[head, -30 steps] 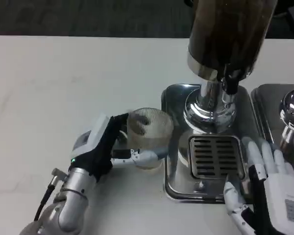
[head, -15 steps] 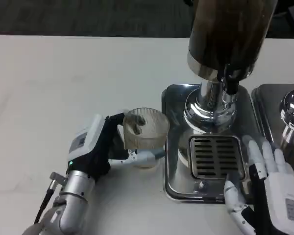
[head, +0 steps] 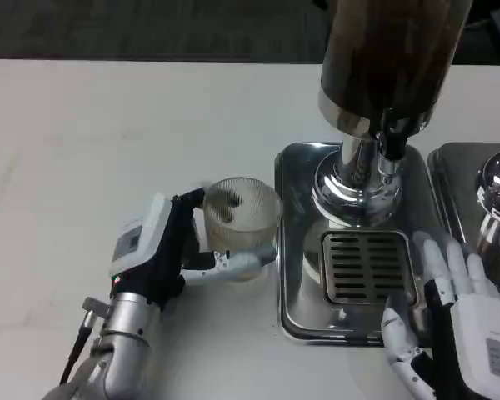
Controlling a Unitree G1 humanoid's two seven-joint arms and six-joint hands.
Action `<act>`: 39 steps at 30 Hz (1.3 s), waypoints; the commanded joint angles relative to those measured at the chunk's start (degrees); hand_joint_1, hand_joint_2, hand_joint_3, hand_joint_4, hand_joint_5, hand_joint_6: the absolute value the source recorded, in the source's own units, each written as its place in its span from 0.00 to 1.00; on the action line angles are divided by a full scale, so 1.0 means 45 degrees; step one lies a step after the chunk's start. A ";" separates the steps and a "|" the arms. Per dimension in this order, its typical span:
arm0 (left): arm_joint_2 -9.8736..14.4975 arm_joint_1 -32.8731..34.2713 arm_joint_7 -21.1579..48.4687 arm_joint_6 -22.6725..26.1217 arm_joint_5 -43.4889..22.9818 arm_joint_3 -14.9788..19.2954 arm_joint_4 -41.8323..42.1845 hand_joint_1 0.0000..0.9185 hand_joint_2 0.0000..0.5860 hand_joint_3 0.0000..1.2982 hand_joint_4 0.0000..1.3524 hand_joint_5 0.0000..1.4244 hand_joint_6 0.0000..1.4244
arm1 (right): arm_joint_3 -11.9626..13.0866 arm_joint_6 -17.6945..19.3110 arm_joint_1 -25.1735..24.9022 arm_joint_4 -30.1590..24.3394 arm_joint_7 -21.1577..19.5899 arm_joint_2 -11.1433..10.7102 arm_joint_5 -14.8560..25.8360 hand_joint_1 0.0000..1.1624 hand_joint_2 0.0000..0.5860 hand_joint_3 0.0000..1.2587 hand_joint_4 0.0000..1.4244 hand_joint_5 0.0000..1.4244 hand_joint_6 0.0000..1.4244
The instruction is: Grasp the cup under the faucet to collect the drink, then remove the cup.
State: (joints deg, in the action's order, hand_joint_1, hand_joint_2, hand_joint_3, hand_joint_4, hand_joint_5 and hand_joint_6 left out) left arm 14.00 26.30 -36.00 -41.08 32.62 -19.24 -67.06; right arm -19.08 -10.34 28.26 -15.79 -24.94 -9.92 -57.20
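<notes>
— What do you have on the left robot hand (head: 171,246)?

— I see its fingers wrapped around a cup (head: 242,223), one white finger lying along the near side at the base and the black palm against the cup's left wall. It holds the cup upright on the white bench (head: 92,142), just left of the drip tray (head: 296,321), not under the faucet (head: 392,142).

— What is the cup like?

— Clear and round, with fine ribs running up its wall. I can't tell whether there is any drink in it.

— And the right robot hand (head: 450,308)?

— I read it as empty, fingers spread apart and fairly straight, lying at the right edge of the drip tray. The fingertips are grey, the back a white shell with a label on it. Whether they actually touch the metal I can't tell.

— Describe the dispenser.

— The drip tray is shiny steel with rounded corners and a slotted grate (head: 368,267) set in it. A polished chrome column (head: 358,179) rises from the back of the tray and carries a dark, see-through cylinder tank (head: 392,50). The faucet is a small black spout below the tank. A second steel tray (head: 475,192) sits just beside it on the right.
</notes>
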 commanded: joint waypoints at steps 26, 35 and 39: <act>-0.1087 0.1327 -0.0068 -0.0386 0.1330 -0.1344 0.0471 0.69 0.04 0.72 0.79 0.83 0.93 | 0.0277 -0.0259 0.0504 -0.0447 -0.0754 0.0301 -0.0254 0.00 0.88 0.04 0.00 0.00 0.05; -0.2073 0.2311 -0.0391 0.0528 0.1880 -0.2035 -0.0351 0.69 0.04 0.72 0.79 0.83 0.94 | 0.0186 -0.0516 0.0897 -0.0647 -0.1078 0.0615 -0.0352 0.00 0.89 0.04 0.00 0.00 0.05; -0.2433 0.2736 -0.0496 0.0988 0.2184 -0.2411 -0.0697 0.70 0.04 0.72 0.79 0.83 0.94 | 0.0117 -0.0692 0.1199 -0.0779 -0.1275 0.0901 -0.0492 0.00 0.89 0.04 0.00 0.00 0.05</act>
State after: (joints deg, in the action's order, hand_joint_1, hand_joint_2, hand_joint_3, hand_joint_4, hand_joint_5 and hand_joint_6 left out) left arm 3.82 35.91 -36.68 -37.55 41.44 -29.12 -69.53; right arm -18.50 -12.75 32.76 -18.41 -29.44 -6.79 -58.77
